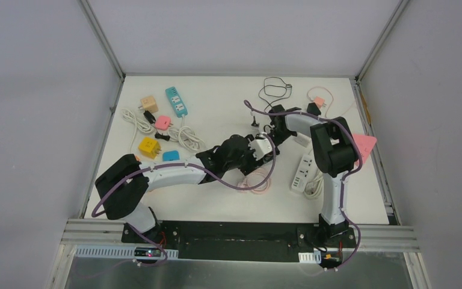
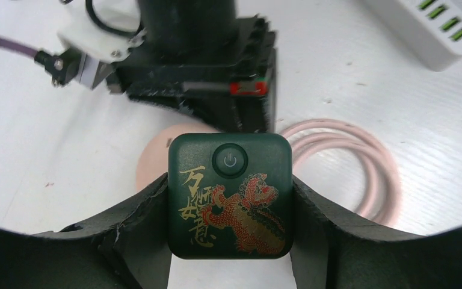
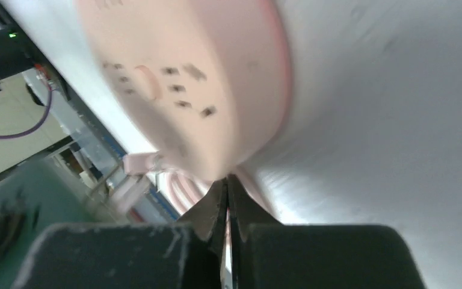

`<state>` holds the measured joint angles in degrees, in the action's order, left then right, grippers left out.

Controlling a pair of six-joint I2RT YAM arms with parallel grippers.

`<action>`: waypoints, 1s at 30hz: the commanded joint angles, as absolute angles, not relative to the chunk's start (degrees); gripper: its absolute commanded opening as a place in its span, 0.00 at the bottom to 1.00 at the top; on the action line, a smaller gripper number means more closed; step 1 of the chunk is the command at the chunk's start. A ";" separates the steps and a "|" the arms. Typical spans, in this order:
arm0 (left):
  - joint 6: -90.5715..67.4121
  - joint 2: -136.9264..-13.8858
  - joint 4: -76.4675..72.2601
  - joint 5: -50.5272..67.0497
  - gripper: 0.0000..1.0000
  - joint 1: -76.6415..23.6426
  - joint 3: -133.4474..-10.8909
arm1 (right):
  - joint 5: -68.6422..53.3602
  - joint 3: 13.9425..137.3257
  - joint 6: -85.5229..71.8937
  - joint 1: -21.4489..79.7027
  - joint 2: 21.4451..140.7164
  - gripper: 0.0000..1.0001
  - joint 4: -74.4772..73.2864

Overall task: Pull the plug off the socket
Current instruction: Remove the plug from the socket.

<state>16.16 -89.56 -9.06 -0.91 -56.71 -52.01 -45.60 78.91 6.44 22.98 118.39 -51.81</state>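
The plug is a dark green square block with a power button and a red-gold dragon print. My left gripper is shut on its two sides. It sits over the round pink socket, and I cannot tell whether its pins are still in. My right gripper is shut with nothing between its fingers, its tips against the rim of the pink socket. The top view shows the left gripper and right gripper meeting mid-table, with the plug hidden under them.
The socket's pink cord coils in front of the plug. A white power strip lies to the right. A teal strip, an orange cube, a yellow cube and a white cord crowd the left. A black cable lies at the back.
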 commanded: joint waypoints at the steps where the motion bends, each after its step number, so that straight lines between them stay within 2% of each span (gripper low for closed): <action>1: 15.57 -88.50 -13.39 0.35 0.00 -56.91 -54.50 | -32.44 78.41 10.26 23.56 122.17 0.00 -45.32; 13: 3.88 -80.56 -10.21 5.84 0.00 -53.81 -55.24 | -52.62 76.74 14.44 19.87 114.17 0.03 -43.77; 22: -8.45 -73.48 -1.80 8.96 0.00 -48.84 -53.37 | -54.75 76.60 20.64 15.47 105.78 0.06 -47.67; 30: -11.66 -65.83 4.55 2.46 0.00 -44.87 -47.00 | -52.63 76.25 25.21 12.72 99.18 0.08 -50.27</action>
<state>-7.97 -71.57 2.02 7.09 -46.65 -50.50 -52.29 76.25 20.91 13.89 104.05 -48.77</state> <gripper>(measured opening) 0.585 0.077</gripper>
